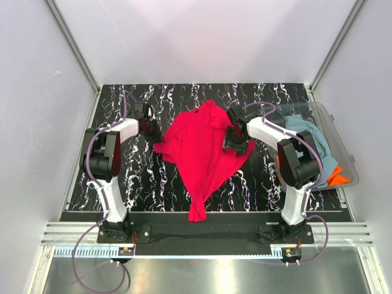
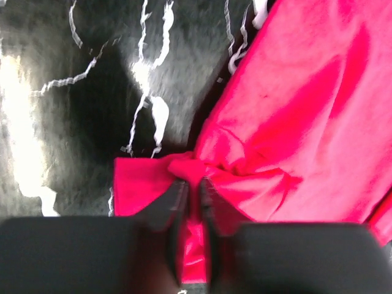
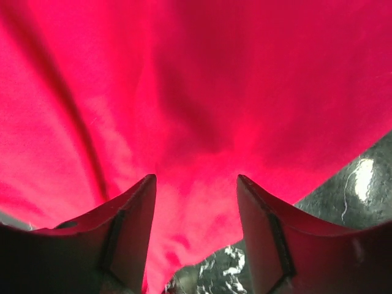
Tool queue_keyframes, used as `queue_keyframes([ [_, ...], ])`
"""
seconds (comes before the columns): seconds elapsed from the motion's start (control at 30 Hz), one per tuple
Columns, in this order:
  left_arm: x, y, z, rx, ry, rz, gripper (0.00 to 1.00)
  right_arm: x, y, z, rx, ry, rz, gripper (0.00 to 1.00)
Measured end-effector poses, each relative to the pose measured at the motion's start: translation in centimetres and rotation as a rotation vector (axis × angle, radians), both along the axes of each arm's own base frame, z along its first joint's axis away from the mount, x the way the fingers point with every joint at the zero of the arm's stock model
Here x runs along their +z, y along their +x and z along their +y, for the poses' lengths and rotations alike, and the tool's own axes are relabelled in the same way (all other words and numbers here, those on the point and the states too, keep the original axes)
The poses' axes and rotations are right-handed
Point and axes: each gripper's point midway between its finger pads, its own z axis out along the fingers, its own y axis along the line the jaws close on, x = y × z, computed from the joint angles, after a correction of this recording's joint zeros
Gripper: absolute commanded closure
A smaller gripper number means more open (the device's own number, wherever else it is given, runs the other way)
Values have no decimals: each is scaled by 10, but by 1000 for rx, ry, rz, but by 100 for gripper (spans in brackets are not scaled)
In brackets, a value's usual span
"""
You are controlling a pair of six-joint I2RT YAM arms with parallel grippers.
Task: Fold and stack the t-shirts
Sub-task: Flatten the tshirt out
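The red t-shirt (image 1: 202, 147) is spread out, crumpled, on the bench (image 1: 144, 184), and it is flanked by the two claws. A small gathered fold at the shirt's edge is pinched by the left claw (image 2: 191, 187). Its fingers are drawn together on the cloth, with only a thin strip of red left between them. The rest of the shirt is seen ahead and to the right of that claw, and dark marbled bench is seen ahead and to its left.

The right claw (image 3: 196, 184) is held over the other side of the shirt with its fingers spread apart. Red cloth fills the view ahead of and between those fingers; whether it is touched by them cannot be told. A patch of bench is seen to the lower right of the fingers.

Well apart from the right claw, on its outer side, a grey-blue t-shirt (image 1: 303, 130) and an orange t-shirt (image 1: 338, 178) are lying in a clear tub (image 1: 335, 125). The orange one shows at the nearer end.
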Motion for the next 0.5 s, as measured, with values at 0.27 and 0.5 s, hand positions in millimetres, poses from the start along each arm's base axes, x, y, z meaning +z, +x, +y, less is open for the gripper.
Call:
queue_keyframes([
  [0.27,73,-20,40,87,36,-146,100,-21,15,-12,-66,-89,-16,83],
  [0.5,194,-45,68,144,104,-463,100,-7,26,-26,-50,-165,-98,100],
])
